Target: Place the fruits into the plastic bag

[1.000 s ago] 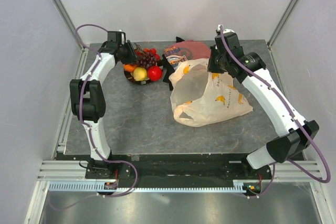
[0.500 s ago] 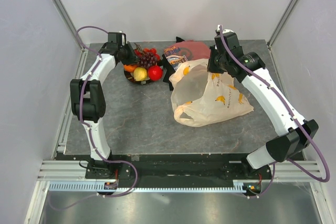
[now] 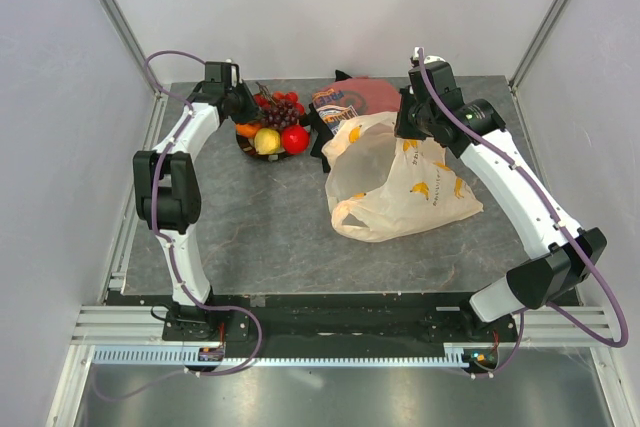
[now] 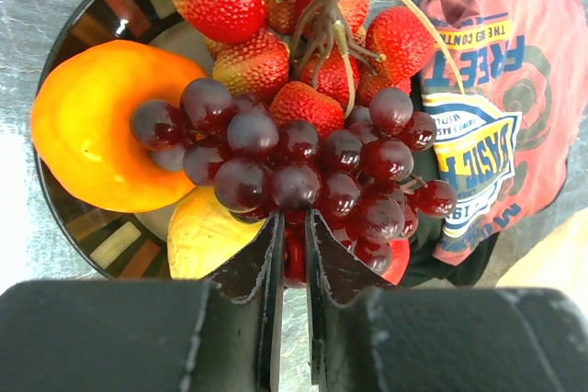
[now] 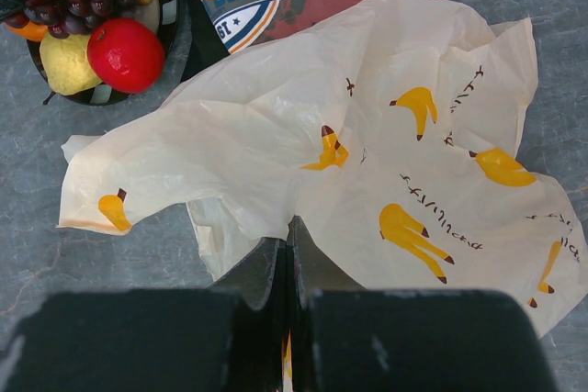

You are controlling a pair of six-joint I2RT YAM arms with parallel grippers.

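The left end effector (image 4: 292,259) is pinching the lowest grapes (image 4: 303,162) on the plate (image 4: 96,231), far across the surface (image 3: 260,227). The right end effector (image 5: 288,250) is clamping the bag (image 5: 386,126) edge. Pinched berries may be tearing loose on lifting, dropping the bunch.

Top camera looks down from 6 o'clock on the whole table (image 3: 270,237); left wrist close over the plate (image 4: 96,8), right wrist higher over the plastic bag (image 5: 276,135), both sharing that plate.
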